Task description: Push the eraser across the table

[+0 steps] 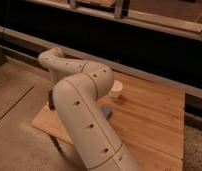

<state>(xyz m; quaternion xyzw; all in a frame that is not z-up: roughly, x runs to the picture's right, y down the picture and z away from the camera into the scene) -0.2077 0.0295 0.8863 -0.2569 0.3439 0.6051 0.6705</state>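
Note:
My cream arm [81, 117] rises from the bottom of the camera view and bends over the left half of the light wooden table [154, 115]. The gripper is mostly hidden behind the arm's bulk, somewhere low near the table's left edge. A black gripper finger peeks out just left of the arm, at the table's left edge. Part of it is covered by the arm.
A blue-grey pad [107, 111] lies on the table beside the arm's right flank. A small white cup [115, 90] stands behind it near the far edge. A dark wall with a ledge [144, 75] runs behind the table. Bare floor [14, 105] lies to the left.

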